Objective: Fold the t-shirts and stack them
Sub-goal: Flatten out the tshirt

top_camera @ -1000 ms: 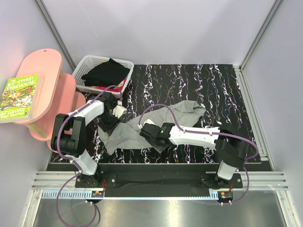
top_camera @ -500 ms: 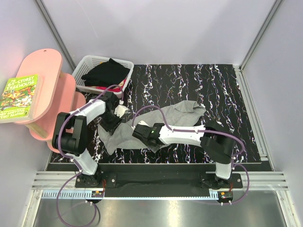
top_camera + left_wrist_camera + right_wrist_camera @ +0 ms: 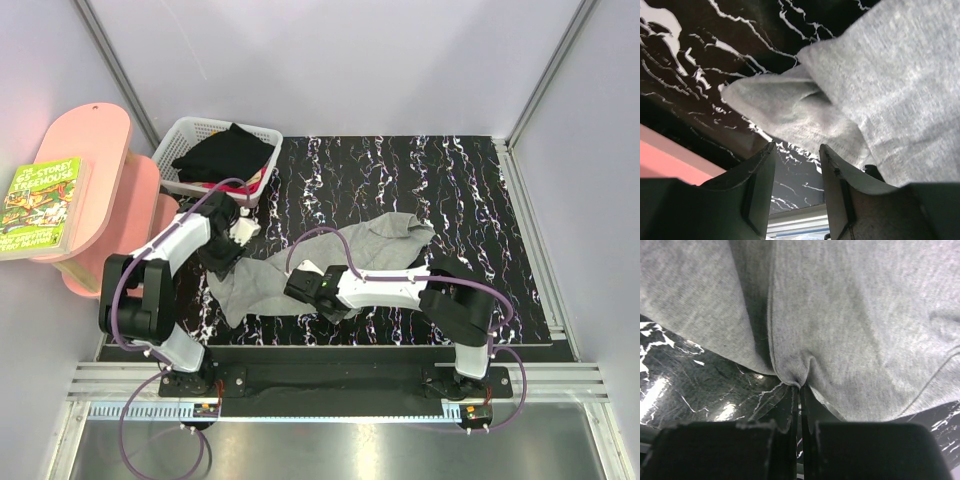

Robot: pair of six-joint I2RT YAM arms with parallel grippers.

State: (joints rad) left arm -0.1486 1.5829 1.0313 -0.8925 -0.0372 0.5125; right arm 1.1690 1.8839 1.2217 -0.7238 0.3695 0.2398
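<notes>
The light grey t-shirt [image 3: 262, 282] lies crumpled across the black marbled table, stretching from the near left up toward the centre right. My right gripper [image 3: 298, 292] is at the shirt's near edge; in the right wrist view it [image 3: 800, 386] is shut, pinching a fold of the grey t-shirt's [image 3: 850, 320] hem. At the shirt's left end my left gripper [image 3: 222, 257] hovers open [image 3: 797, 155], nothing between its fingers [image 3: 757, 185], with a folded corner of the grey cloth [image 3: 785, 102] just ahead. The black t-shirt [image 3: 226, 154] lies bunched in the basket.
The white lattice basket [image 3: 188, 134] stands at the table's far left corner. Beside it on the left is a pink stool [image 3: 100, 150] carrying a book [image 3: 40, 205]. A metal rail [image 3: 330, 385] runs along the near edge, and walls close in the back and sides.
My right gripper moved down to the shirt's near edge, then shut on the hem. My left gripper drew back a little to the left, still open.
</notes>
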